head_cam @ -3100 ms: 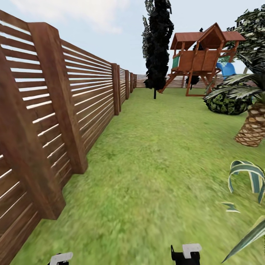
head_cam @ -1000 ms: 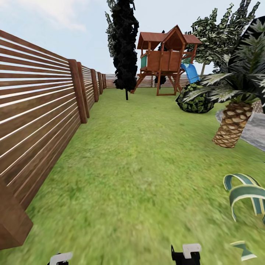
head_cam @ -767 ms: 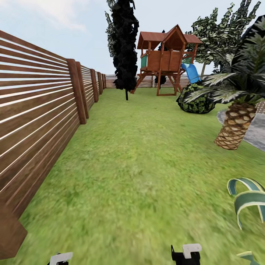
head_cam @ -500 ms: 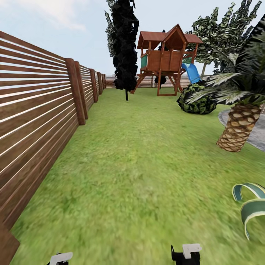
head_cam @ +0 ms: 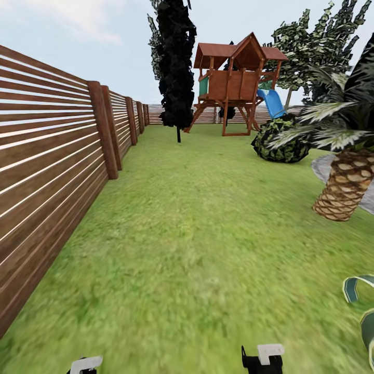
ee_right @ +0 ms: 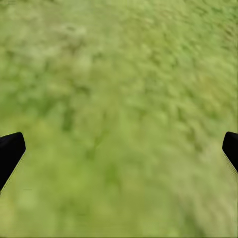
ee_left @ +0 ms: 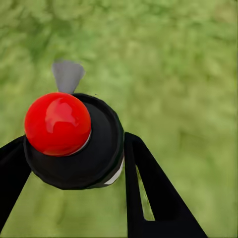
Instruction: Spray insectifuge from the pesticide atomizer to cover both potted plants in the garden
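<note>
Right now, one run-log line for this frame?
left hand: shut on pesticide atomizer | right hand: open over lawn | head view: slat fence left, palm right

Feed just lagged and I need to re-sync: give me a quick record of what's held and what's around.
left fingers: shut on atomizer, black head, red top
right fingers: wide apart, nothing between, grass below
left side: fence
ahead: lawn, dark tree, playhouse
right side: palm, bush, patio edge
low right: striped leaves, pot unseen
</note>
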`<state>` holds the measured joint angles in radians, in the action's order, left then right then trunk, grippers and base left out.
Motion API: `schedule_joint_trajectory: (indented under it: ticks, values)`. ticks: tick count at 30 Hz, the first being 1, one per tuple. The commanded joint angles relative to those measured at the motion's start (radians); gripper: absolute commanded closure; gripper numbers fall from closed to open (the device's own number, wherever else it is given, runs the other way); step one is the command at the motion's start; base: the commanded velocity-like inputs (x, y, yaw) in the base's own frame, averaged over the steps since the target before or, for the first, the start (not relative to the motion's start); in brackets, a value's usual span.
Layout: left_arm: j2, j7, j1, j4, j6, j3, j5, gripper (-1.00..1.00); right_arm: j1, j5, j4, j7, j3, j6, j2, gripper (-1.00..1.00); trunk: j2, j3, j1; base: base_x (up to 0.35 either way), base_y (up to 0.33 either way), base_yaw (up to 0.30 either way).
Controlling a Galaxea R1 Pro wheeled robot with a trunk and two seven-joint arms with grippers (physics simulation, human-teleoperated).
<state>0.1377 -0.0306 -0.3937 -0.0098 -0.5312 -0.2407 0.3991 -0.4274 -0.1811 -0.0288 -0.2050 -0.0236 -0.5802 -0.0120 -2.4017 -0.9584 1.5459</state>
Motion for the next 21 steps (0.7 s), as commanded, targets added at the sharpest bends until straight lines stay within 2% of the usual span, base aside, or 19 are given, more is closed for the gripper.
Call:
schedule_joint_trajectory:
  ticks: [1, 21]
  values:
    - [0.000, -0.003, -0.001, 0.001, -0.003, -0.008, 0.010, 1.00, -0.001, -0.011, 0.001, -0.008, -0.002, -0.001, 0.000, -1.00, 0.000, -0.001, 0.000, 0.339, 0.000, 0.000]
    - [-0.001, -0.003, -0.001, 0.001, -0.003, -0.008, 0.010, 1.00, -0.001, -0.011, 0.001, -0.008, -0.002, -0.001, 0.000, -1.00, 0.000, -0.001, 0.000, 0.339, 0.000, 0.000]
